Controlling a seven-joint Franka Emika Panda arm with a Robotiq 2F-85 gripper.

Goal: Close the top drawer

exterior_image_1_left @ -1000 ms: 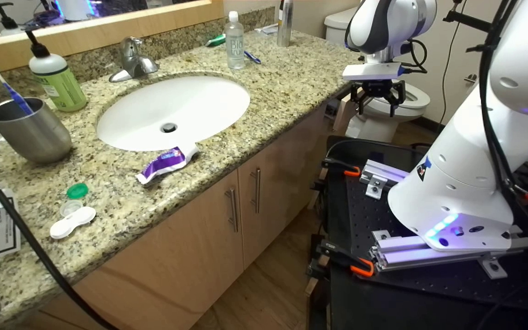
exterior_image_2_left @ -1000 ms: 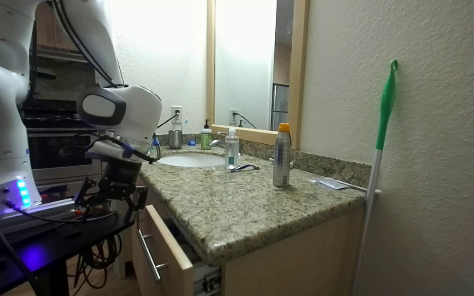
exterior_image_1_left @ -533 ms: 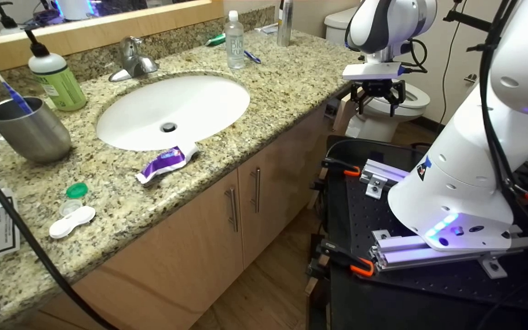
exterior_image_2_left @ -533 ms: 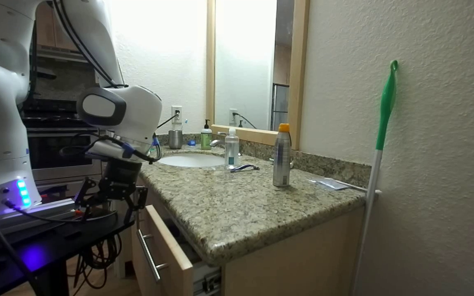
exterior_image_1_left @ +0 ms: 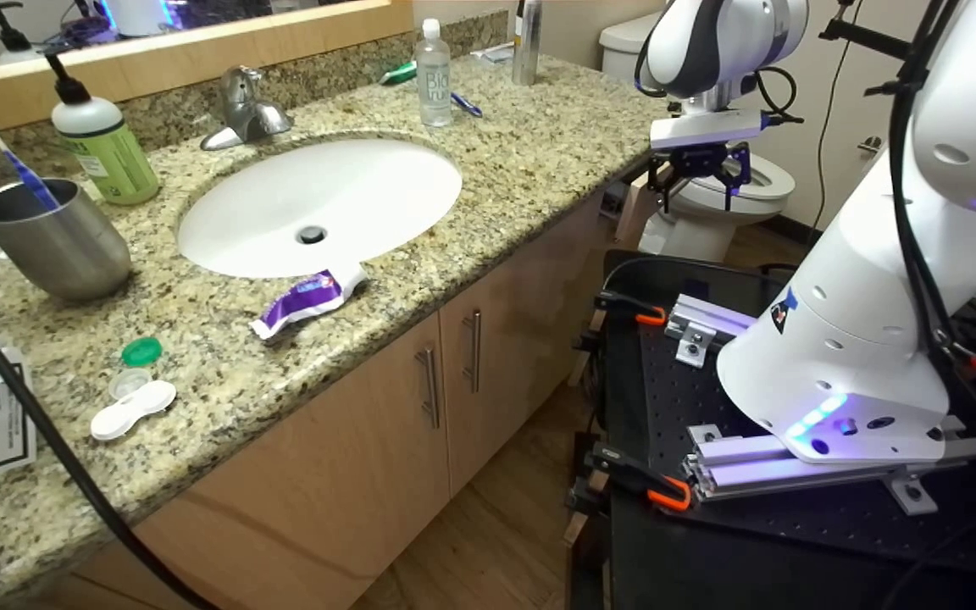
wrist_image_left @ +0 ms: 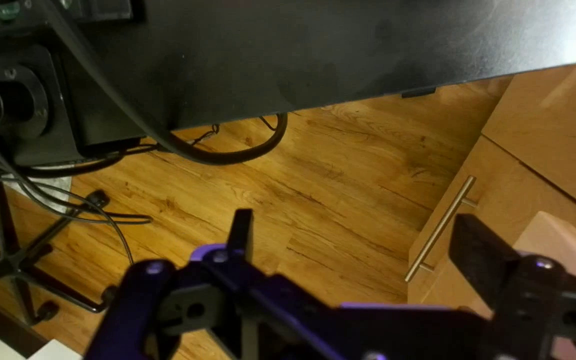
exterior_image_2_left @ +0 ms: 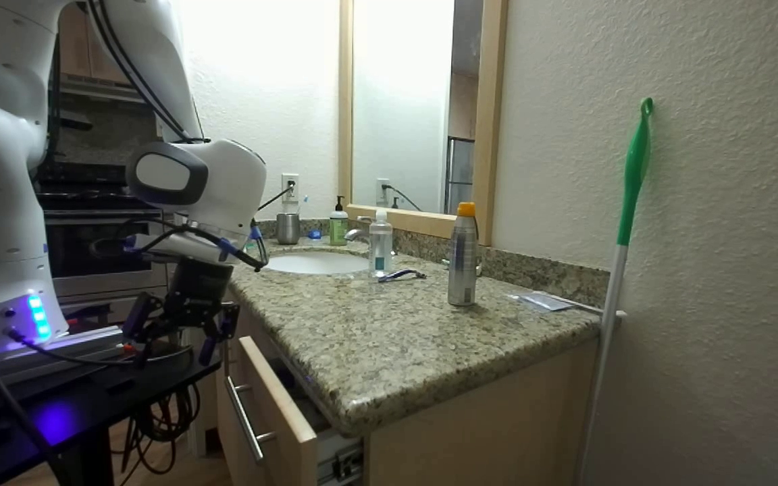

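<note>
Out at your wrist: end effector point(exterior_image_2_left: 174, 351), its fingers point(wrist_image_left: 239, 235) standing apart, with wooden floor point(wrist_image_left: 338, 190) showing between them in the wrist view.
Top drawer point(exterior_image_2_left: 281, 405): just beside your end effector, open, its tan front standing out past the edge of the desk point(exterior_image_2_left: 362, 337); you cannot tell whether a finger touches it.
Bar handle point(exterior_image_2_left: 244, 418): metal, on that drawer front, near your end effector.
Black stand point(exterior_image_1_left: 708, 559): near and lower than your end effector, carrying the arm base point(exterior_image_1_left: 844, 364).
Cabinet doors point(exterior_image_1_left: 335, 491): tan, under the desk, farther along than the drawer.
Spray can point(exterior_image_2_left: 462, 270): upright, orange-capped, across the desk from your end effector.
Clear bottle point(exterior_image_1_left: 435, 89): upright, farther along, the blue razor point(exterior_image_2_left: 402, 275) lying just beside it.
Sink point(exterior_image_1_left: 369, 191): white, set into the desk well apart from your end effector, metal faucet point(exterior_image_1_left: 248, 114) at its rim.
Purple tube point(exterior_image_1_left: 306, 301): between the sink and the desk's front edge.
Soap bottle point(exterior_image_1_left: 111, 161), metal cup point(exterior_image_1_left: 64, 246): beyond the sink from your end effector, toothbrush point(exterior_image_1_left: 13, 161) leaning in the cup.
</note>
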